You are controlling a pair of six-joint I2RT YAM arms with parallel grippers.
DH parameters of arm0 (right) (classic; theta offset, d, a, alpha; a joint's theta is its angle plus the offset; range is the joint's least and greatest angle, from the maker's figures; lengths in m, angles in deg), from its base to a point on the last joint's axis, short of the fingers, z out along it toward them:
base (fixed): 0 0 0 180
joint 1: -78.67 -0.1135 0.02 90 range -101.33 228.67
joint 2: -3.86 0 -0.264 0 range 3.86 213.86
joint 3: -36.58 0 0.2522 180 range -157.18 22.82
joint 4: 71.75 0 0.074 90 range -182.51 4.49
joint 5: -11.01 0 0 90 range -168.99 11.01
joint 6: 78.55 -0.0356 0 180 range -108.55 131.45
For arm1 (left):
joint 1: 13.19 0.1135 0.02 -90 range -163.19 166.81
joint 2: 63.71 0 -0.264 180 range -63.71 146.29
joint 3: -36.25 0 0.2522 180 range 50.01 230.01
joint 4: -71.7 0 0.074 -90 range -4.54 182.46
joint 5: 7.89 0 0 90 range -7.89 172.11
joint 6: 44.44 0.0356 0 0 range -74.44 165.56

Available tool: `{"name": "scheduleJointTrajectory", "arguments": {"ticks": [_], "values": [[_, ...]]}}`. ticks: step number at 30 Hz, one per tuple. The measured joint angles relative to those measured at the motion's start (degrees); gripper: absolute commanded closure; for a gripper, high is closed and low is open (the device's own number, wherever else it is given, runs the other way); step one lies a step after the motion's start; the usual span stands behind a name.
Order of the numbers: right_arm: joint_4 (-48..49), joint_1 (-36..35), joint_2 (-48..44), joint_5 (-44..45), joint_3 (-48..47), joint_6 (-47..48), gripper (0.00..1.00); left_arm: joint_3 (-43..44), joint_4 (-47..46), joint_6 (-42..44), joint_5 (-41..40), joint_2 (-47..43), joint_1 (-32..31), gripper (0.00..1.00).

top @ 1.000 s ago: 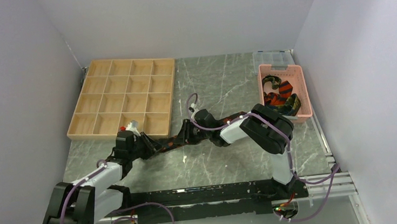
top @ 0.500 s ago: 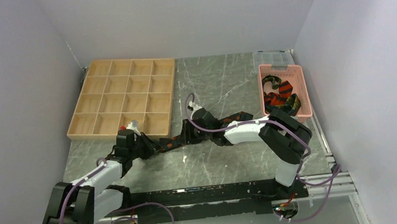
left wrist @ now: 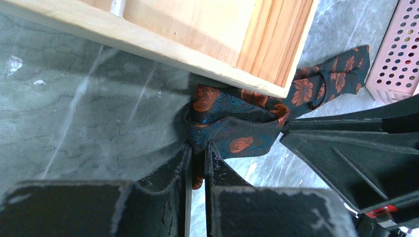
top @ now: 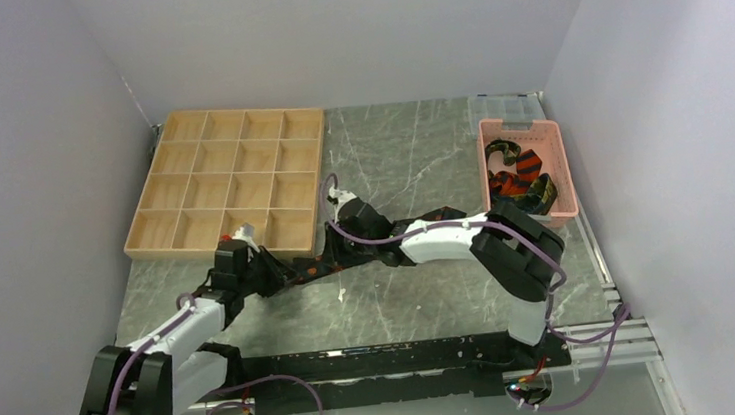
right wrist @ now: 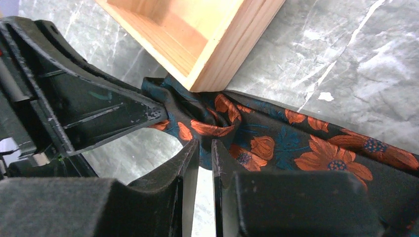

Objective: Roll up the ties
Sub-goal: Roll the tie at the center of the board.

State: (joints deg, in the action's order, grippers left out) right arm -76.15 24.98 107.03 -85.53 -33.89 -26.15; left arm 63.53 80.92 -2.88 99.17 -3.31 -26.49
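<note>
The tie is soft, light and floppy. The left gripper and right gripper both pinch its folded end, a good hold, beside the tray.

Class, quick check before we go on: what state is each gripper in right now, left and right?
Left gripper: closed, pinching a fold of the floral tie.
Right gripper: closed on the same tie's edge.
</note>
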Motion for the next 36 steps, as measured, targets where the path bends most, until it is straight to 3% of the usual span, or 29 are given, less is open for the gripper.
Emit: {"name": "scheduleJointTrajectory", "arguments": {"ticks": [22,36], "values": [[4.5,1.4,6.6,-3.2,-1.2,-2.2,0.79,4.8,12.2,0.2,0.3,-9.8,-1.2,0.97],[15.5,4.0,8.9,-9.2,2.8,-8.6,0.79,22.3,20.3,0.9,-12.7,6.3,-17.8,0.97]]}}
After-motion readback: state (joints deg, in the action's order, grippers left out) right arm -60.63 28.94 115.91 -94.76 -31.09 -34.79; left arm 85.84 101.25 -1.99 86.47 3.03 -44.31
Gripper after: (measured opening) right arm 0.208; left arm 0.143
